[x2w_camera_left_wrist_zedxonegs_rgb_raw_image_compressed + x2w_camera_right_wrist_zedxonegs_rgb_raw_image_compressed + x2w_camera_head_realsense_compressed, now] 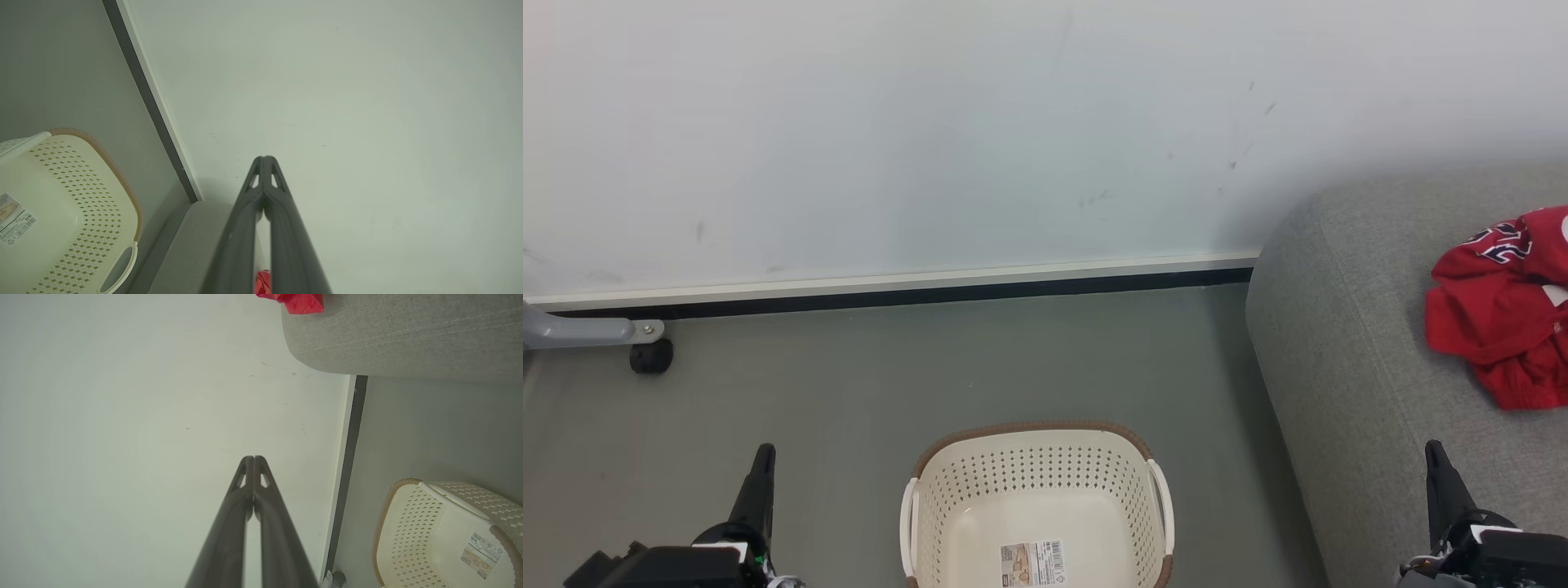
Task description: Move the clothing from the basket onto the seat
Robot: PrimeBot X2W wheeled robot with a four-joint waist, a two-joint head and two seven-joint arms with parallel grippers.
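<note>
The red clothing [1507, 306] lies crumpled on the grey seat [1347, 343] at the right, white trim and a numeral showing. A corner of the clothing [300, 302] also pokes over the seat [408, 335] in the right wrist view. The cream basket [1037, 490] stands on the floor at bottom centre, nothing in it but the label sticker [1033, 563]. My left gripper [764, 451] is shut at the lower left, left of the basket. My right gripper [1435, 447] is shut at the lower right, over the seat's front part. Both hold nothing.
A white wall [931, 139] with a dark baseboard [898, 294] runs behind the grey floor [849, 384]. A grey metal leg with a black caster [651, 357] stands at the far left by the wall.
</note>
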